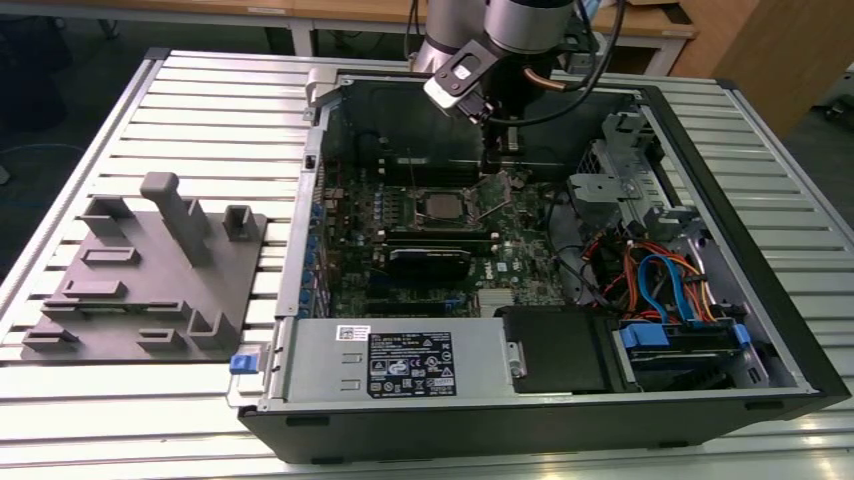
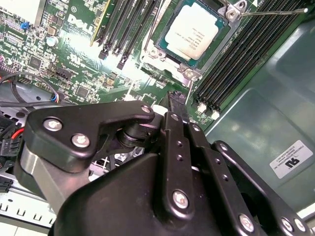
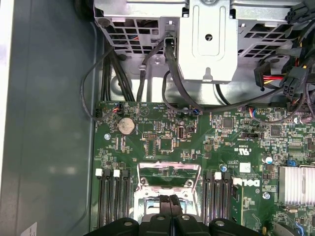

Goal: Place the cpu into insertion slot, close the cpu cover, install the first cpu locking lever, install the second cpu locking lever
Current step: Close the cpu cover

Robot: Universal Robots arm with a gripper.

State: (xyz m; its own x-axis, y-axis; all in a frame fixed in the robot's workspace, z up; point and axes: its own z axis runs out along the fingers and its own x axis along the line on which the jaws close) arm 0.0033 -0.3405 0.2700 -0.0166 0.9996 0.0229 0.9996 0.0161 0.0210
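Note:
The cpu [image 2: 191, 30], a dull silver square, lies in the insertion slot [image 1: 439, 206] on the green board. The grey cpu cover [image 2: 224, 27] is still open, swung up away from the chip. One thin locking lever [image 2: 275, 11] sticks out sideways from a corner of the socket, and another thin rod [image 2: 189, 91] runs from the socket towards my fingertips. My gripper [image 2: 177, 101] is shut, its black fingers pressed together just beside the socket with nothing visible between them. In the first wrist view the gripper [image 3: 170, 199] hovers over the cover's shiny frame [image 3: 170, 169].
Long black memory slots [image 2: 236, 54] flank the socket on both sides. A metal drive cage [image 3: 206, 39] and cable bundles [image 1: 654, 280] crowd the case on the exterior view's right. A grey fixture block [image 1: 147, 270] sits on the slatted table outside the case.

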